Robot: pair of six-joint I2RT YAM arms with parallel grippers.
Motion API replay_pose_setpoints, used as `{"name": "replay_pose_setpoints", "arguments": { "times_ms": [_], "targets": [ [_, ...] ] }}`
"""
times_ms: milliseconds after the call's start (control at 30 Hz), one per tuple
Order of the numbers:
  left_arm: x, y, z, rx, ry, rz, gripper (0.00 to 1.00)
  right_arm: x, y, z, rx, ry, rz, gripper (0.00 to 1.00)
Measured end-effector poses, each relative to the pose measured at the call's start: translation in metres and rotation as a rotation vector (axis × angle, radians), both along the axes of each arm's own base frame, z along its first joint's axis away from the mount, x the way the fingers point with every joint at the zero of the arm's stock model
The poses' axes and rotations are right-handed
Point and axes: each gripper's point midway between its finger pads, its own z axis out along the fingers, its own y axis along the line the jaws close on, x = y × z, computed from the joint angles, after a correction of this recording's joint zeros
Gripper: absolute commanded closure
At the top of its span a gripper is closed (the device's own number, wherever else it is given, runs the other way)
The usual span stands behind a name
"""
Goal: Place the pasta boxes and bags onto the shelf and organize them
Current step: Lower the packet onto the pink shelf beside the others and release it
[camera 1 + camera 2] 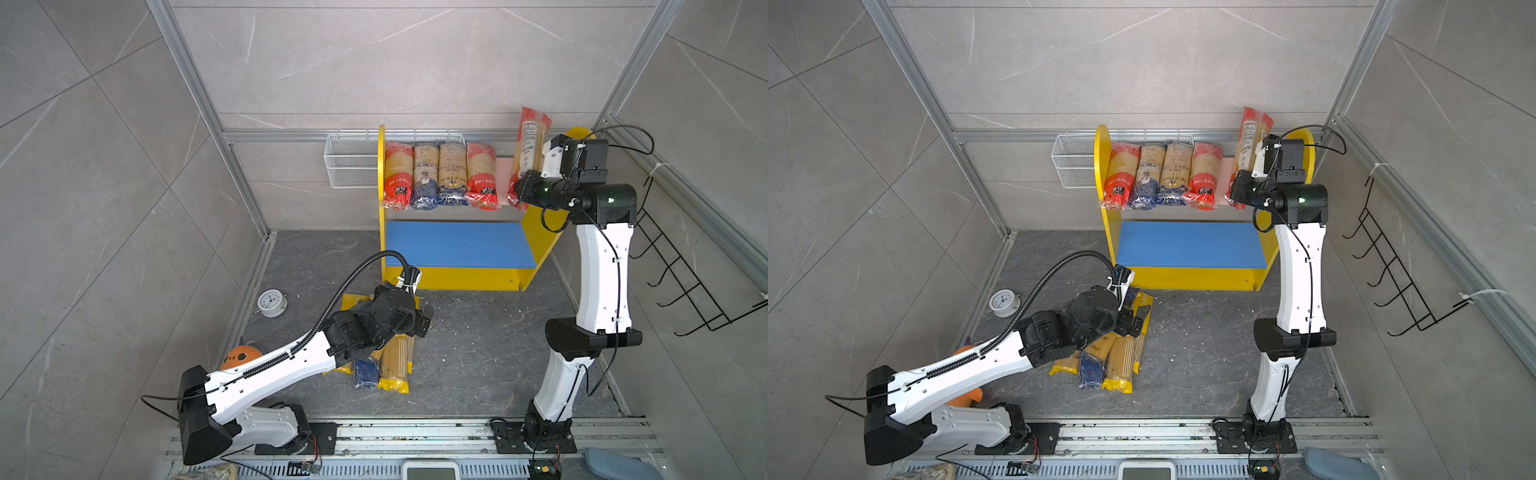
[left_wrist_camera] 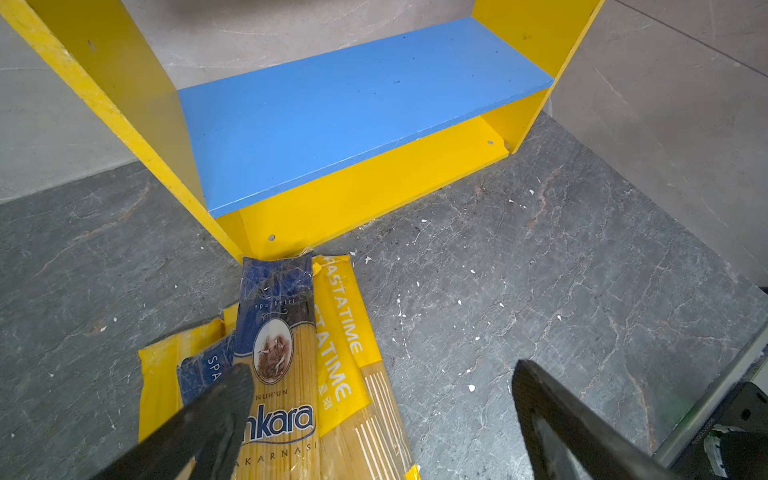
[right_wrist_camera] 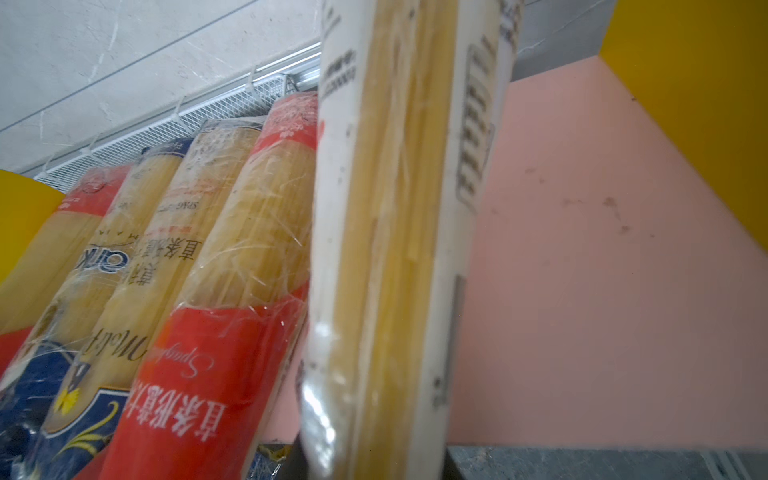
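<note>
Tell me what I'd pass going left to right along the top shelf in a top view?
In a top view: first red-ended spaghetti bag → first blue-ended spaghetti bag → second blue-ended spaghetti bag → second red-ended spaghetti bag → upright red-ended bag, held by the right gripper.

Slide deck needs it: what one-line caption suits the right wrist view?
Gripped spaghetti pack at the bare end of the pink upper board, beside four packs lying side by side.

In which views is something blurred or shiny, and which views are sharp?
Right wrist view: the held pack is blurred; glare streaks the shelved bags. Left wrist view: gripper fingers soft, Ankara pack sharp. Both top views: even light, sharp.
</note>
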Motion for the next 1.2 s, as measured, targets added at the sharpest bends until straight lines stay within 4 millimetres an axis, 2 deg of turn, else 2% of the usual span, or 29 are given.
{"name": "replay_pose_setpoints", "arguments": {
  "times_ms": [100,267,333,433,500,533,600,667,833,967,1067,1200],
  "targets": [
    [0.0,-0.001,-0.002,0.007,0.002,-0.002,0.0,0.002,0.003,-0.003,0.017,0.008,0.011,0.99],
    [0.001,-0.001,-0.003,0.01,0.002,-0.001,0.0,0.004,0.008,-0.004,0.049,0.014,0.026,0.83],
    [0.001,-0.001,-0.003,0.01,0.002,-0.001,0.0,0.005,0.011,-0.006,0.067,0.019,0.033,0.71],
    [0.001,-0.001,-0.003,0.01,0.002,-0.001,0.0,0.01,0.015,-0.005,0.082,0.008,0.048,0.45],
    [0.001,-0.001,-0.003,0.011,0.0,0.002,0.0,0.015,0.015,0.002,0.085,-0.024,0.049,0.21],
    [0.002,0.0,-0.003,0.012,-0.002,0.005,0.0,0.017,0.015,0.005,0.09,-0.038,0.047,0.15],
    [0.003,0.001,-0.002,0.013,-0.008,0.013,0.0,0.02,0.015,0.011,0.091,-0.067,0.044,0.15],
    [0.003,0.003,-0.002,0.015,-0.011,0.018,0.0,0.022,0.015,0.013,0.091,-0.079,0.041,0.01],
    [0.001,0.009,-0.001,0.009,-0.015,0.021,0.0,0.024,0.009,0.004,0.079,-0.057,0.01,0.0],
    [-0.003,0.016,0.002,-0.003,-0.021,0.021,0.0,0.015,0.003,0.002,0.063,-0.047,-0.02,0.0],
    [-0.007,0.023,0.004,-0.015,-0.027,0.022,0.0,0.002,-0.002,0.012,0.051,-0.065,-0.04,0.0],
    [-0.012,0.033,0.01,-0.044,-0.038,0.024,0.0,-0.021,-0.008,0.037,0.035,-0.122,-0.054,0.0]
  ]
}}
